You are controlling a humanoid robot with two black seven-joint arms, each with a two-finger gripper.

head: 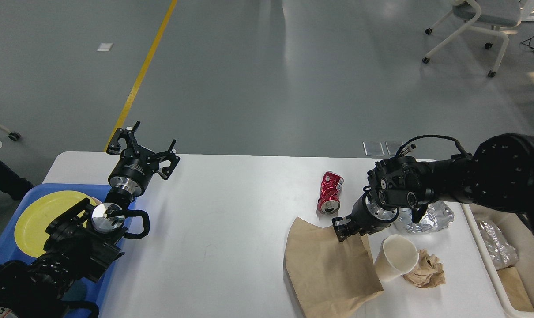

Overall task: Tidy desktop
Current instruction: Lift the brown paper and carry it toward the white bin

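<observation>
The white desktop (227, 212) holds a crushed red can (331, 192), a flat brown paper bag (329, 265), a white paper cup (397, 258), a crumpled brown paper ball (426, 269) and crumpled foil (430, 216). My right gripper (341, 227) is low at the bag's top edge, just below the can. Its fingers are closed on that edge. My left gripper (141, 148) is open and empty above the desktop's back left.
A blue tray (2, 251) with a yellow plate (42, 216) sits at the left edge, under my left arm. A cream-white bin (520, 282) holding foil and brown paper stands at the right edge. A wheeled chair (470, 26) stands on the floor beyond.
</observation>
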